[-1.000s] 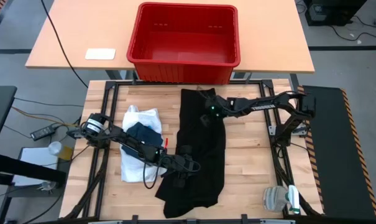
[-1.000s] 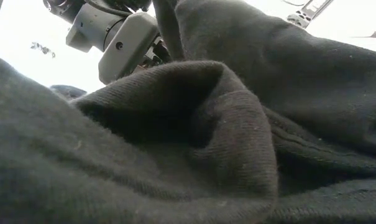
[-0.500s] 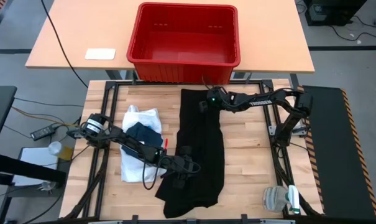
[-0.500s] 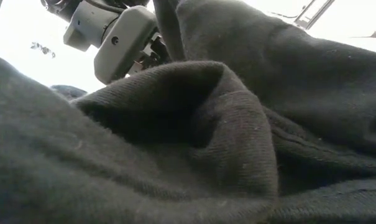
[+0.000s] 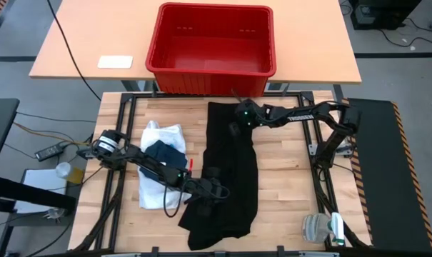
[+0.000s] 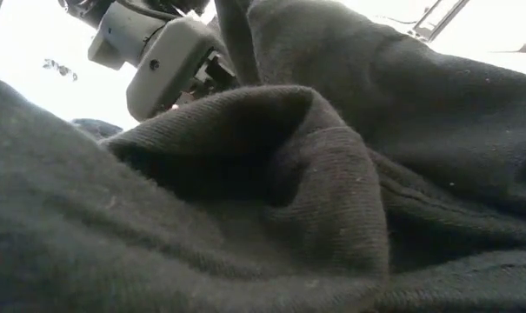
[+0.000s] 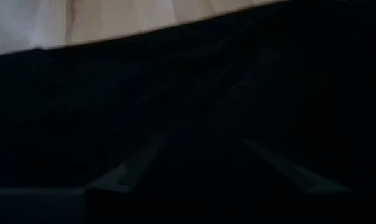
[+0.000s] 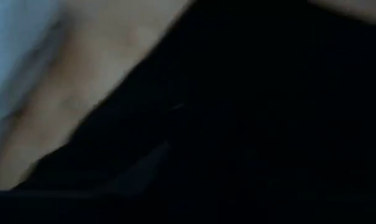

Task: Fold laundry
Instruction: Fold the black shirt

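**Both hands just above the black trousers**

The long black trousers (image 5: 228, 175) are lying lengthwise on the wooden surface (image 5: 287, 182), right of the white shirt (image 5: 158, 168), which has a dark blue piece (image 5: 166, 153) resting on it. The left hand (image 5: 217, 193) is hovering over their near part, fingers (image 7: 128, 169) spread apart. The right hand (image 5: 235, 126) is hovering at their far end; its fingers are partly open. The red crate (image 5: 213, 46) is standing beyond.

The long black cloth garment (image 5: 230, 178) covers the middle of the slatted wooden table (image 5: 287, 178) from far edge to near edge; bare wood lies open to its right; on its left the white cloth shirt (image 5: 162, 168) and left arm block passage; the red plastic crate (image 5: 212, 46) walls the far side.
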